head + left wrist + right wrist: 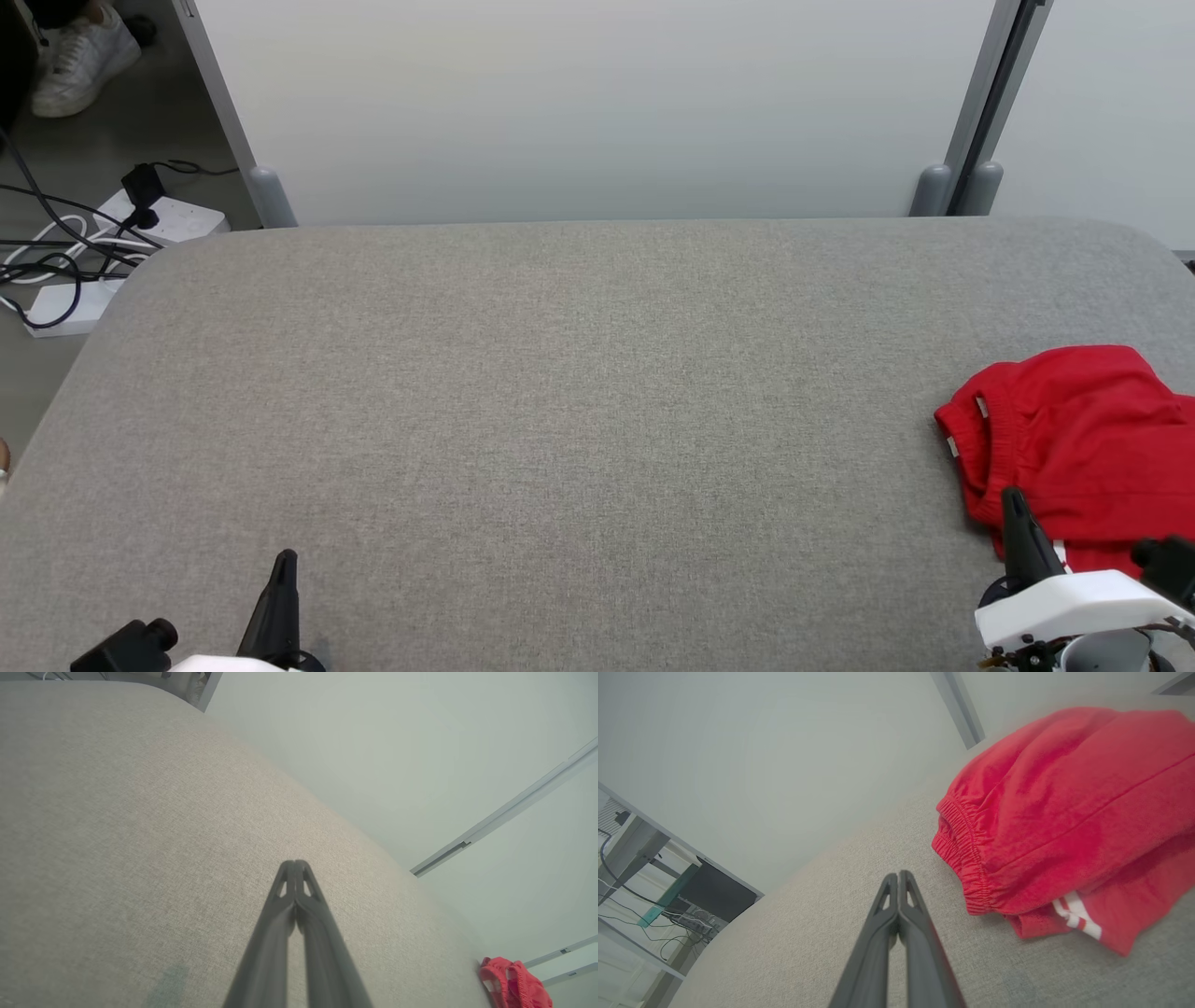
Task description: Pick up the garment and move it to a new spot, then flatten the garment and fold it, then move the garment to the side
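Note:
A red garment (pixel 1074 439) with an elastic waistband and white stripes lies folded at the right edge of the grey padded table (pixel 560 392). In the right wrist view the garment (pixel 1064 812) sits just right of my right gripper (pixel 899 876), which is shut with nothing in it and clear of the cloth. In the head view the right gripper (pixel 1010 497) is at the garment's near left edge. My left gripper (pixel 285 558) rests at the lower left, far from the garment, and the left wrist view shows the left gripper (pixel 295 863) shut and empty. The garment (pixel 514 983) appears small there.
White partition panels (pixel 597 103) stand behind the table. On the floor at the far left lie power strips with cables (pixel 84 252), and a person's white shoe (pixel 79 56) is at the top left corner.

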{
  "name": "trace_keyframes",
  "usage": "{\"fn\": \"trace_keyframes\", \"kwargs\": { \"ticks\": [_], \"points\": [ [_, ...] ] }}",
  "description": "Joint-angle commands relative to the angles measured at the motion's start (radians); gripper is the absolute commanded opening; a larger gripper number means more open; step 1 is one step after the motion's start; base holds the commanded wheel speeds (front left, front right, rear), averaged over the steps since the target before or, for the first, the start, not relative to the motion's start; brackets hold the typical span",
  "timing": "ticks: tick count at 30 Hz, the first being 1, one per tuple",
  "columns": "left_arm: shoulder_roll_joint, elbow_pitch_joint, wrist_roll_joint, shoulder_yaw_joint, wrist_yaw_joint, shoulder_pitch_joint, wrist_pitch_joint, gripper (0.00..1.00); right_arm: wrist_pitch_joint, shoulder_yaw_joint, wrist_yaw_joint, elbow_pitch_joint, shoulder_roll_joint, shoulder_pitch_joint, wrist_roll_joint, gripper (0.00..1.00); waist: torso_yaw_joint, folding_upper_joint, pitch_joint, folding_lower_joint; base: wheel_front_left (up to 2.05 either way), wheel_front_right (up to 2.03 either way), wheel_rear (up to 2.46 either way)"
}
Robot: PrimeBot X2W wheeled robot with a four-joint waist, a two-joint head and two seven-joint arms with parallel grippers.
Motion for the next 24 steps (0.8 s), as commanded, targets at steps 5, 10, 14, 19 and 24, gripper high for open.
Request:
{"fn": "trace_keyframes", "kwargs": {
  "ticks": [5,10,14,19,24],
  "points": [
    [0.01,-0.033,-0.062,0.026,-0.003,-0.067,0.015,0.0,0.018,0.005,0.001,-0.04,-0.017,-0.02,0.078,0.0,-0.001,0.0,0.003,-0.0001,0.0,0.0,0.0],
    [0.007,-0.04,-0.113,0.03,-0.004,-0.072,0.03,0.0,0.031,0.003,0.001,-0.05,-0.018,-0.019,0.138,0.0,-0.002,0.0,0.006,-0.0001,0.0,0.0,0.0],
    [0.005,-0.045,-0.154,0.034,-0.004,-0.076,0.041,0.0,0.043,0.001,0.001,-0.058,-0.019,-0.018,0.187,0.0,-0.003,0.0,0.009,-0.0001,0.0,0.0,0.0],
    [0.002,-0.051,-0.205,0.038,-0.004,-0.081,0.056,0.0,0.057,-0.001,0.001,-0.068,-0.02,-0.016,0.248,0.0,-0.004,0.0,0.012,-0.0001,0.0,0.0,0.0],
    [-0.001,-0.057,-0.256,0.043,-0.005,-0.086,0.07,0.0,0.07,-0.003,0.001,-0.079,-0.021,-0.015,0.308,0.0,-0.005,0.0,0.015,-0.0001,0.0,0.0,0.0]
  ]
}}
